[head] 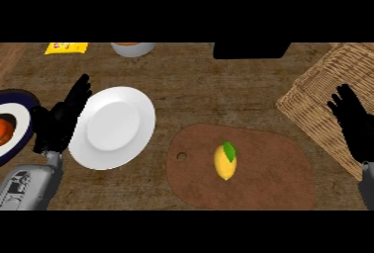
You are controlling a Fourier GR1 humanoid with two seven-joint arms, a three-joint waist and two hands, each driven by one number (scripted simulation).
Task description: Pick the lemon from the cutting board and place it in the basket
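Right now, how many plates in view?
2. A white plate sits left of the cutting board; a dark-rimmed plate is cut off at the left edge, partly behind the left robot hand. Others may lie off-frame.

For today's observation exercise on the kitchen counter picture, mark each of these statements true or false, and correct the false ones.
1. The lemon lies on the cutting board. True.
2. The right hand is curled round the lemon. False: it is open, fingers up, over the wicker basket, apart from the lemon.
3. The white plate lies left of the cutting board. True.
4. The lemon is already in the basket. False: it is on the board, not yet moved.
5. The left hand holds the white plate. False: it is open, showing beside the plate's left edge, with fingers straight.
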